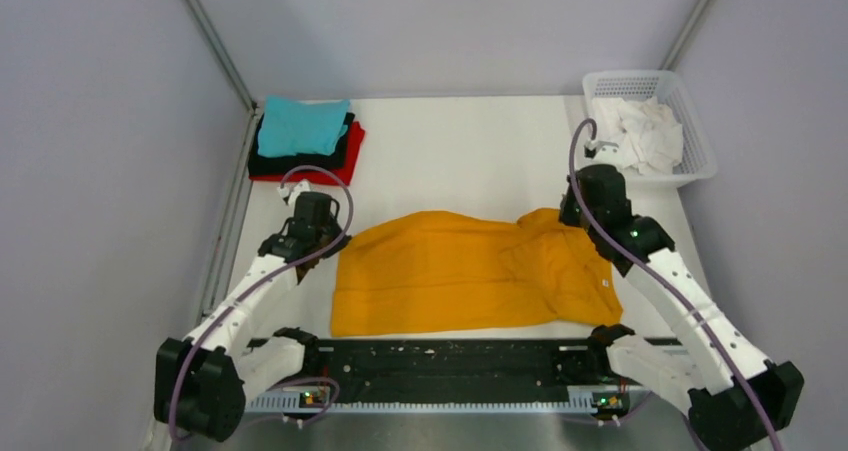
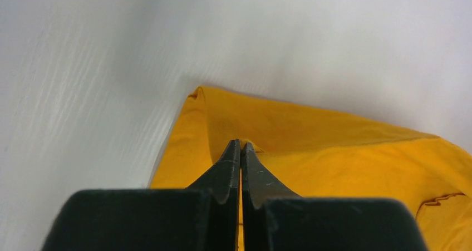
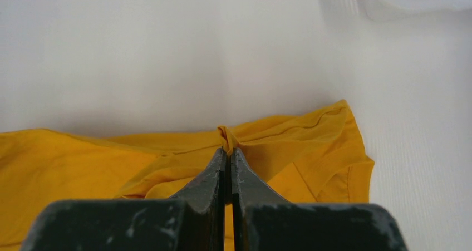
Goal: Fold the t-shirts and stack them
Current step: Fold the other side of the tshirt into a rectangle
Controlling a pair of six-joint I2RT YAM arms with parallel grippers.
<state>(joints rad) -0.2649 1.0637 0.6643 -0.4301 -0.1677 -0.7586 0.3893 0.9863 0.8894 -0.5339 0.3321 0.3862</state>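
A large mustard-orange t-shirt [image 1: 450, 271] lies spread across the white table near the arms. My left gripper [image 1: 335, 239] is shut on the shirt's far left edge; in the left wrist view [image 2: 241, 145] its jaws pinch a small fold of the orange cloth [image 2: 334, 145]. My right gripper [image 1: 572, 216] is shut on the shirt's far right edge, with a pinch of cloth [image 3: 225, 134] sticking out past the tips [image 3: 227, 151]. A folded stack sits at the far left: teal t-shirt [image 1: 302, 126] on top, black t-shirt [image 1: 300, 161] under it, red t-shirt [image 1: 335, 174] at the bottom.
A white plastic basket [image 1: 695, 136] with crumpled white cloth [image 1: 635, 131] stands at the far right corner. A black rail [image 1: 440, 361] runs along the near edge between the arm bases. Grey walls close in the table on both sides.
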